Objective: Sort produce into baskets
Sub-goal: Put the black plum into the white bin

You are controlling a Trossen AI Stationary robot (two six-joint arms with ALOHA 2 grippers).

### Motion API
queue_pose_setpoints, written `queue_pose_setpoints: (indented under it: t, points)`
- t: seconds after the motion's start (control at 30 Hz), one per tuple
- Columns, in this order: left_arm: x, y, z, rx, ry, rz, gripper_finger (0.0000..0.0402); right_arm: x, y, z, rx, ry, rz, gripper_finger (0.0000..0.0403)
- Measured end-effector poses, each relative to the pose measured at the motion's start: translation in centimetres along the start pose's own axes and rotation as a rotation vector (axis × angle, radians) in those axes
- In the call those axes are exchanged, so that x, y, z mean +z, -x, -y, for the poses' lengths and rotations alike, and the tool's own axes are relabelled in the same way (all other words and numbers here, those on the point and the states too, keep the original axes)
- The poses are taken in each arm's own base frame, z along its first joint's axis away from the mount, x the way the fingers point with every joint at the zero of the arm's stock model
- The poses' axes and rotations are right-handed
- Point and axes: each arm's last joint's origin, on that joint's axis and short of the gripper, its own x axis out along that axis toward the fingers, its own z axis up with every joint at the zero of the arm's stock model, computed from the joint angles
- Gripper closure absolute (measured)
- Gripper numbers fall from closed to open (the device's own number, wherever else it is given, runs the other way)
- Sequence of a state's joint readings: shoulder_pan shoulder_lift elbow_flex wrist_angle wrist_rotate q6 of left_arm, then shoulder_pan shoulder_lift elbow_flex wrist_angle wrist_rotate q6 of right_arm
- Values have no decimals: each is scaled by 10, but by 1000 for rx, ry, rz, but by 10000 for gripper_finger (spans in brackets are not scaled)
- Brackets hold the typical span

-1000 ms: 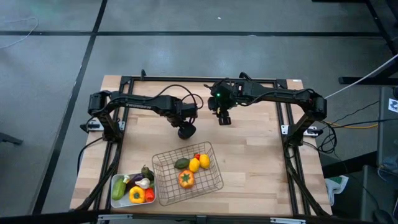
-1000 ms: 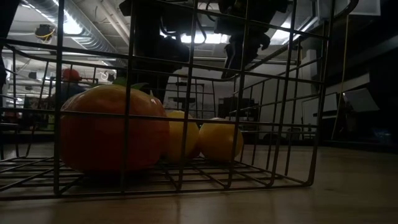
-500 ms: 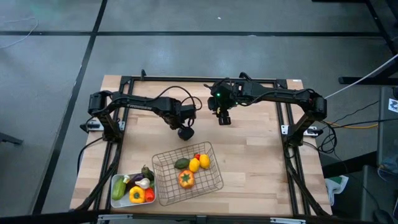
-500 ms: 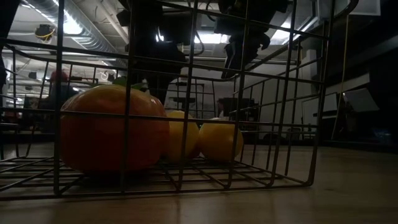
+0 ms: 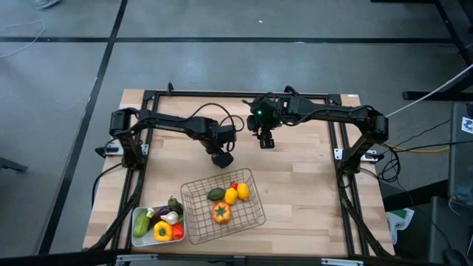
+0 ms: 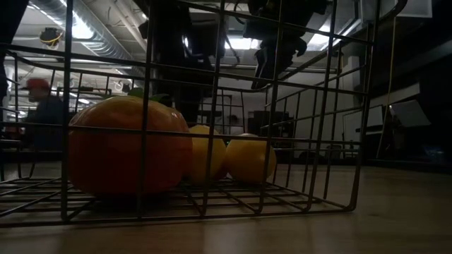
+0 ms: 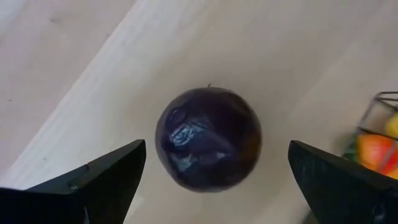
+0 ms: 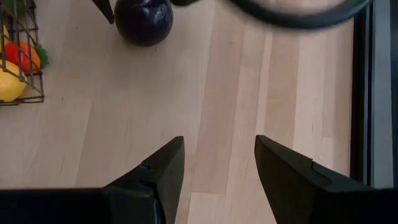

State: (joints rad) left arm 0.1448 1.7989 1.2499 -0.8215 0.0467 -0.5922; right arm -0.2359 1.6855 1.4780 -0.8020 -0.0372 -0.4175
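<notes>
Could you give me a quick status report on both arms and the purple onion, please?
Left gripper open, fingers either side of purple onion on bare table. Right gripper open, empty, waiting at table's back. Wire basket near onion; nothing in the way.

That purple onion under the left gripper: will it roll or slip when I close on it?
Probably yes on rolling: the purple onion looks nearly round and sits loose on the bare table. Its skin shows a glossy highlight, so it may slip between the fingers of the left gripper, which stands open astride it. It seems firm, not squashy.

Left hand (image 7: 214, 171) wider around onion (image 7: 208, 138)
</notes>
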Motion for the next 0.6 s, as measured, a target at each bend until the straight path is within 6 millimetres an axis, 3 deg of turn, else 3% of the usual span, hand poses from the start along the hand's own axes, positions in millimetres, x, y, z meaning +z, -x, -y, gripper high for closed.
queue_pose_setpoints:
  t: [0.2, 0.6]
  points:
    - [1, -15, 0, 25, 3, -35, 11, 0, 0, 0, 0, 0, 0, 210]
    - [1, -15, -2, 79, 27, -10, 11, 0, 0, 0, 0, 0, 0, 210]
